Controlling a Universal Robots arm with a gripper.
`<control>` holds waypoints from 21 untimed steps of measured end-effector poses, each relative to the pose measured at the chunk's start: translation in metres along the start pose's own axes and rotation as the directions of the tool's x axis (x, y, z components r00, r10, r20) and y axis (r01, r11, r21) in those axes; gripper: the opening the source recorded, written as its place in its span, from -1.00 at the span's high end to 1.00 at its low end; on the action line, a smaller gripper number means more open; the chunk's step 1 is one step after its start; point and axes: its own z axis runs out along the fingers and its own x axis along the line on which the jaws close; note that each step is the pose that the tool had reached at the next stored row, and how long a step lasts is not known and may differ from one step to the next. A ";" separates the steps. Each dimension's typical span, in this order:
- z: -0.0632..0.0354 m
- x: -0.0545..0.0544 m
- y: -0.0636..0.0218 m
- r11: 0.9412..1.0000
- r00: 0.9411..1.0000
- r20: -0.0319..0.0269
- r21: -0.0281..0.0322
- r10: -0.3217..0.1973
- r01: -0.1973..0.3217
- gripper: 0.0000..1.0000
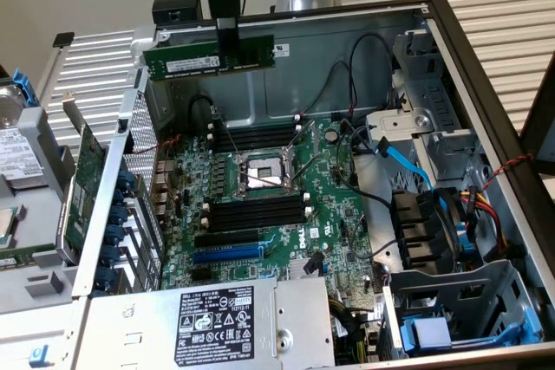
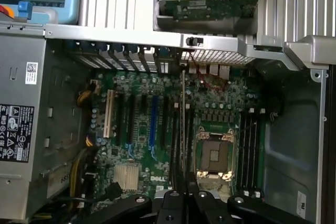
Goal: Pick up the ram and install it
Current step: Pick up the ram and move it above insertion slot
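At the far left of the exterior view a hard drive [image 1: 12, 140] lies outside the open computer case [image 1: 486, 93], and just beside it a green expansion card [image 1: 82, 188] leans against the case's side. In the upper left-centre, the gripper [image 1: 227, 60] reaches down from the top edge with its narrow black fingers nearly closed, pinching the ram [image 1: 182, 61] near the middle. The stick is level, long edge down, held in the air above the rear of the case and well clear of the motherboard [image 1: 334, 214]. Below it, in the centre, two banks of black memory slots [image 1: 256, 138] flank the CPU socket [image 1: 263, 171]. In the wrist view the ram [image 2: 182, 129] appears edge-on as a thin line running out from the gripper [image 2: 184, 195], over the board beside the socket [image 2: 212, 156]. Further right in the exterior view a blue cable [image 1: 403, 160] curves toward the drive cage [image 1: 460, 296].
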 end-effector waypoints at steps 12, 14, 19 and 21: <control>0.0051 -0.016 -0.0255 1.000 1.000 0.000 0.006 0.001 -0.001 0.76; 0.0059 -0.019 -0.0256 1.000 1.000 0.000 0.007 0.002 -0.002 0.76; 0.0094 -0.025 -0.0261 1.000 1.000 0.000 0.009 0.007 -0.007 0.76; 0.0102 -0.025 -0.0261 1.000 1.000 0.001 0.009 0.010 -0.010 0.76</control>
